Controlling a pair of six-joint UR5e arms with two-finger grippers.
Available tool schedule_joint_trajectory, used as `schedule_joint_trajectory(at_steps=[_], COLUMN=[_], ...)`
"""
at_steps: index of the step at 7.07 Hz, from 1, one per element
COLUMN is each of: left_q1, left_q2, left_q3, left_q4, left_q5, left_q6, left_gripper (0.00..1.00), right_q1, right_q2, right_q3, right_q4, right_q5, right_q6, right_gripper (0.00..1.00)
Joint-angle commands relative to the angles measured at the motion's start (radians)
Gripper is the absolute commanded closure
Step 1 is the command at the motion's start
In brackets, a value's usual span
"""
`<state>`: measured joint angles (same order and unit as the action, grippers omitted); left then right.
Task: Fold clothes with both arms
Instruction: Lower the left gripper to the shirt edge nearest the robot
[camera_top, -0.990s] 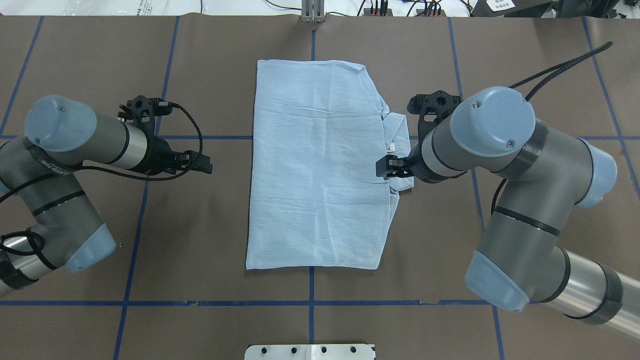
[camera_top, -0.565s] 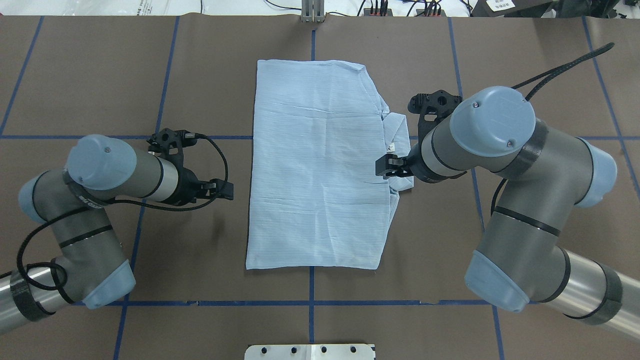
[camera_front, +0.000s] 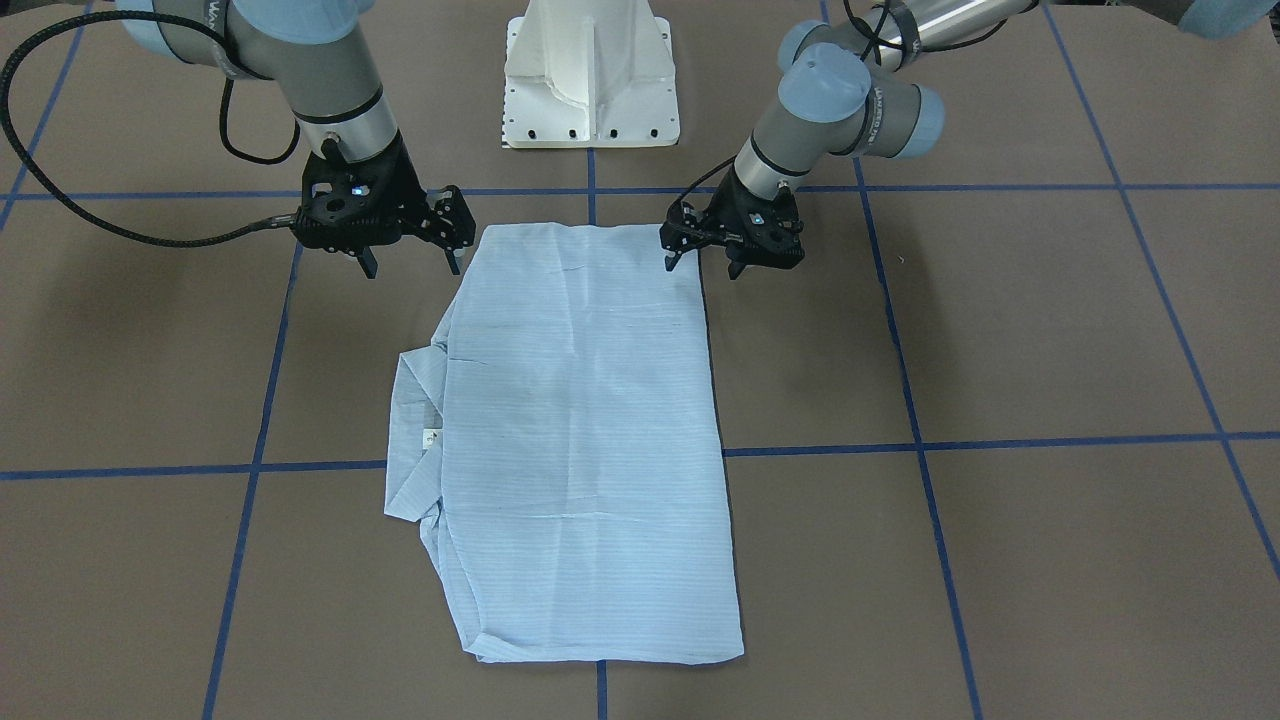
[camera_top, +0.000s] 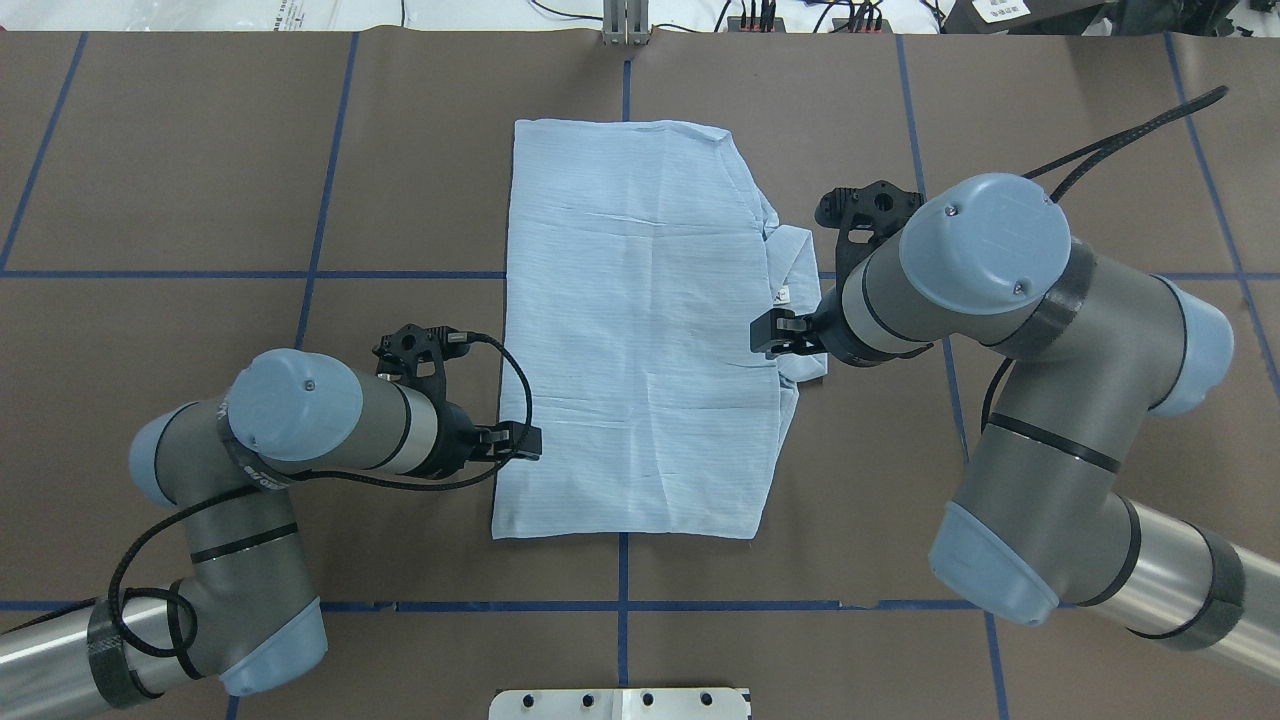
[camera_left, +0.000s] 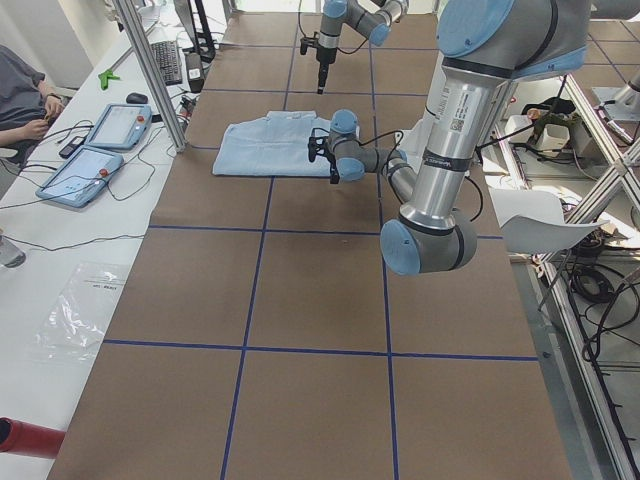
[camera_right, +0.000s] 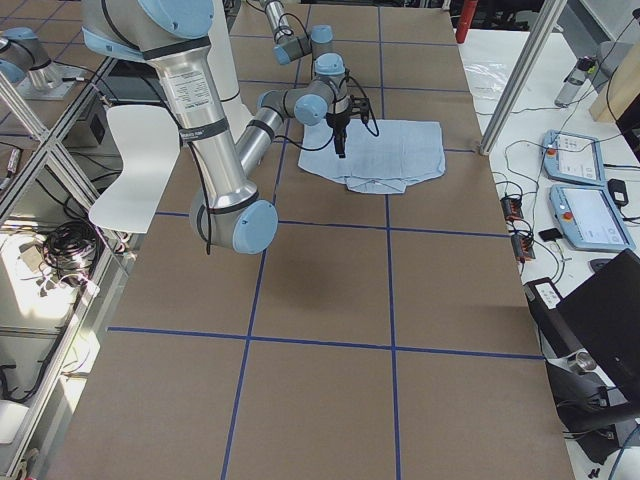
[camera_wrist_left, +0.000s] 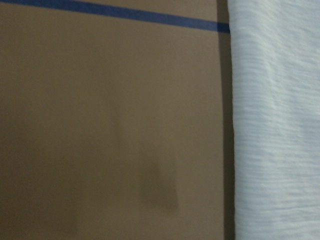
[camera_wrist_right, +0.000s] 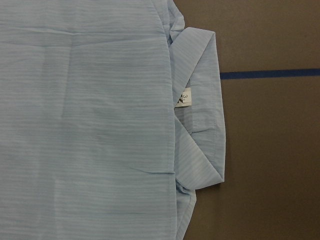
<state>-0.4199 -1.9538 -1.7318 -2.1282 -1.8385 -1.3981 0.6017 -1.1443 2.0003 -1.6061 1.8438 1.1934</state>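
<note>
The shirt (camera_top: 640, 330) lies flat in the middle of the tabletop (camera_top: 200, 180), folded into a long rectangle. Its collar (camera_wrist_right: 200, 100) sticks out on my right side, with a small label (camera_wrist_right: 184, 96) showing. My left claw (camera_front: 702, 267) has its fingers apart and grips nothing. It hangs at the shirt's left edge, close to the corner nearest me, and its camera looks closely at that edge against bare tabletop. My right claw (camera_front: 410, 265) is also spread and empty, held above the collar side of the shirt, clear of the cloth.
</note>
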Motion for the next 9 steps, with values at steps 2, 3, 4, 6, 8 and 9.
schedule_joint_trajectory(at_steps=[2,3,4,6,8,9], left_q1=[0.049,0.067,0.075,0.093,0.096,0.096], left_q2=[-0.005,-0.002,-0.002,0.001,0.0,-0.005], left_q3=[-0.038,-0.058,-0.06,-0.058,-0.057,-0.055], left_q4=[0.077,0.095,0.109,0.114,0.114,0.116], left_q5=[0.028,0.028,0.028,0.028,0.027,0.027], left_q6=[-0.002,-0.002,-0.002,-0.002,-0.002,-0.004], left_gripper=[0.33,0.33,0.33,0.33,0.4,0.61], right_q1=[0.0,0.001,0.001,0.001,0.0,0.0], right_q2=[0.0,0.0,0.0,-0.002,-0.002,-0.002], right_q3=[0.0,-0.001,-0.001,-0.001,-0.001,-0.001], right_q4=[0.0,0.0,0.0,0.0,0.0,0.0], right_q5=[0.0,0.0,0.0,0.0,0.0,0.0], right_q6=[0.0,0.0,0.0,0.0,0.0,0.0], right_gripper=[0.0,0.0,0.0,0.0,0.0,0.0])
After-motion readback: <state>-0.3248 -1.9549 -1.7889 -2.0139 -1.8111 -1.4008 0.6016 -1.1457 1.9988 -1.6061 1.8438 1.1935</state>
